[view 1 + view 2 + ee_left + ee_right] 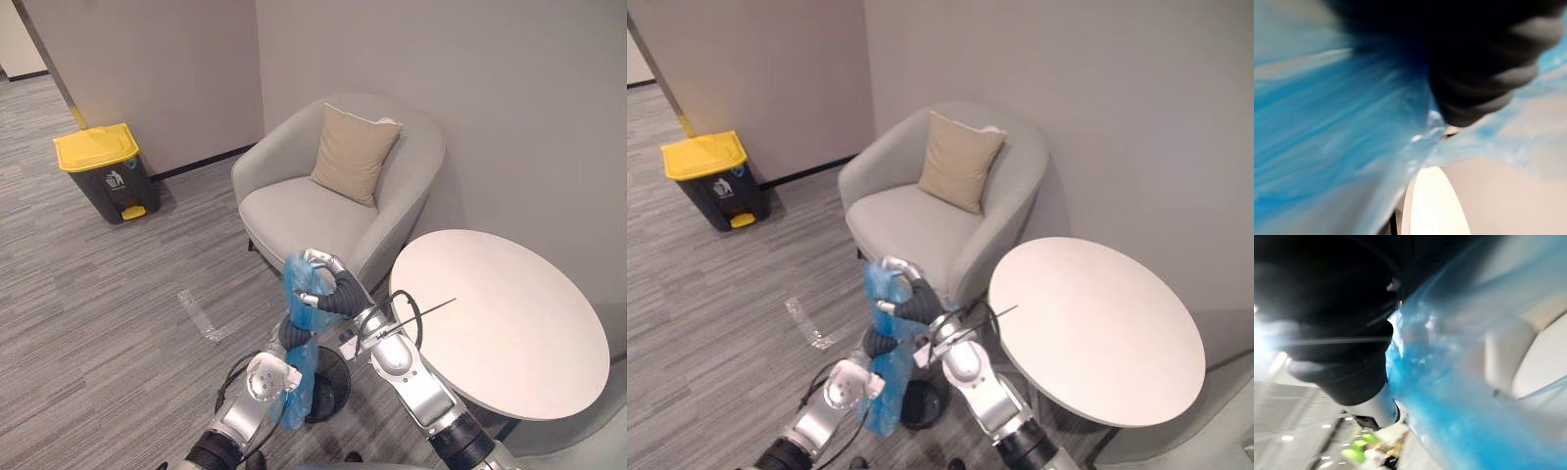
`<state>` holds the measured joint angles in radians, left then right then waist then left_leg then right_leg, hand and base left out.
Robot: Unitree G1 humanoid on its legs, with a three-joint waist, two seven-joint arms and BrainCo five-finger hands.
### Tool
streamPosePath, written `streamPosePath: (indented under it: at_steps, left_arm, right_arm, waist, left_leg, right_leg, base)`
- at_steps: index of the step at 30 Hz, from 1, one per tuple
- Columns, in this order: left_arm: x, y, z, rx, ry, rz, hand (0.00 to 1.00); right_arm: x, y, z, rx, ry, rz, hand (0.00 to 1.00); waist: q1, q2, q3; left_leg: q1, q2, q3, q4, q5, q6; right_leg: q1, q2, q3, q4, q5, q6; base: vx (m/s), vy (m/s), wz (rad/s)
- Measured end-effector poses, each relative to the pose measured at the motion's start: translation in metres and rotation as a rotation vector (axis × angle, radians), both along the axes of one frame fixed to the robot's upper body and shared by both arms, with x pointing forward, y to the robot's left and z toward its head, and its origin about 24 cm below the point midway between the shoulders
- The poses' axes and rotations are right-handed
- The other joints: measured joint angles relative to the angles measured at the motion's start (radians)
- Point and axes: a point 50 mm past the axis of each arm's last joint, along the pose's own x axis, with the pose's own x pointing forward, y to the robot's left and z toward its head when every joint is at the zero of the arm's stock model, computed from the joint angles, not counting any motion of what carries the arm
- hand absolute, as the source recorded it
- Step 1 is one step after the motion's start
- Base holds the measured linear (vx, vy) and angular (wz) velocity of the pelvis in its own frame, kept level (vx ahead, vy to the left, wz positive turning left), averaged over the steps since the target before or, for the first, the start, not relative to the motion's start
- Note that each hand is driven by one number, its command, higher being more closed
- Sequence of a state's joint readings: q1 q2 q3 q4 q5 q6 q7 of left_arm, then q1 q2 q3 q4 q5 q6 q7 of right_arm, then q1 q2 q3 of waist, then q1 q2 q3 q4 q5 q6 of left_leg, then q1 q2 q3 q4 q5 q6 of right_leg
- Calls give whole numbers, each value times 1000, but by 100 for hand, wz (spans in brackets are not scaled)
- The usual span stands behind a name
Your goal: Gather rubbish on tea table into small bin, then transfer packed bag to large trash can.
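Blue film bag (300,315), limp, light and slippery I judge, hangs over the bin (335,394) by the table (509,333), my right hand (328,284) opening at its bunched neck; left hand (265,377) lower, closed on the bag, the surest hold.

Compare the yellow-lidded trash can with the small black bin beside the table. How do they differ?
The trash can is boxy with a shut yellow lid; the bin is round and lidless. The trash can stands by the far wall; the bin beside the table. A blue bag, gripped by the left hand, hangs over the bin; nothing touches the trash can. Both are dark and upright.
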<state>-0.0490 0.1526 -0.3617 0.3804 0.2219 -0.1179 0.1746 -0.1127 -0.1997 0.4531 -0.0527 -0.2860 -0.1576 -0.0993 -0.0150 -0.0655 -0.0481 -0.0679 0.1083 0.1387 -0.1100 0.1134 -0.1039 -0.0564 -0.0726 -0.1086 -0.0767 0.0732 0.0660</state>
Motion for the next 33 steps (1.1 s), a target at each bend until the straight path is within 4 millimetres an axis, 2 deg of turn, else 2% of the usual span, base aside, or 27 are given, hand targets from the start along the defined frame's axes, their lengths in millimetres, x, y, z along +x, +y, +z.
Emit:
streamPosePath:
  at_steps: [7, 9, 13, 21, 24, 26, 27, 29, 32, 33]
  left_arm:
    - [-8, 23, -9, -45, 50, 122, 100]
    - [-10, 31, -11, -65, 63, 172, 100]
    - [-15, 44, -14, -80, 80, 236, 100]
    - [-39, 71, -42, -89, 225, 375, 100]
    - [-48, 74, -52, -83, 285, 395, 100]
    - [-55, 78, -61, -92, 339, 413, 100]
    - [-77, 85, -82, -114, 472, 472, 100]
    - [-85, 88, -87, -127, 506, 497, 100]
    - [-87, 87, -89, -130, 524, 494, 100]
    - [-94, 88, -95, -126, 555, 504, 100]
  right_arm:
    - [0, -44, -13, -104, -5, -211, 0]
    - [-3, -60, -19, -101, 19, -290, 0]
    - [-6, -79, -34, -95, 85, -395, 0]
    - [-23, -102, -102, -2, 441, -590, 0]
    - [-34, -110, -129, -1, 573, -632, 0]
    - [-47, -115, -151, 9, 696, -662, 0]
    - [-85, -129, -195, 40, 972, -774, 0]
    - [-95, -132, -203, 66, 1040, -809, 0]
    - [-95, -132, -203, 70, 1046, -812, 0]
    - [-100, -133, -208, 76, 1072, -824, 0]
  waist:
    - [0, 0, 1]
    - [-1, 1, 2]
    - [-2, 6, 9]
    - [-4, 21, 23]
    - [-1, 21, 44]
    - [1, 22, 45]
    - [0, 31, 54]
    - [-1, 35, 57]
    - [-2, 36, 60]
    - [-1, 36, 63]
  left_leg:
    - [0, -1, 3, 0, -3, -2]
    - [1, -1, 4, 0, -5, -2]
    - [2, -6, 5, 0, -6, -2]
    - [5, -15, 7, 0, -15, 1]
    - [21, -19, 8, 0, -22, 3]
    - [23, -23, 9, 0, -25, 4]
    - [43, -32, 14, 0, -33, 10]
    - [50, -33, 19, 0, -37, 11]
    - [53, -33, 19, 0, -37, 11]
    - [61, -33, 23, 0, -40, 11]
  right_leg:
    - [-1, -1, 2, -1, -1, 1]
    - [0, -1, 3, -3, -1, 1]
    - [1, 1, 3, -4, -2, 2]
    - [8, -4, 2, -11, -5, 8]
    - [23, -9, 2, -11, -10, 12]
    - [23, -13, 2, -11, -13, 15]
    - [43, -22, 5, -11, -13, 15]
    - [47, -23, 7, -11, -13, 16]
    - [49, -23, 10, -11, -15, 16]
    - [50, -23, 13, -11, -16, 16]
  base:
    - [0, 0, 0]
    - [0, 0, 0]
    - [0, 0, 0]
    - [0, 0, 0]
    - [0, 0, 0]
    - [33, 11, -1]
    - [67, 22, -5]
    - [44, 14, -7]
    - [0, 0, 0]
    - [-20, 2, -19]
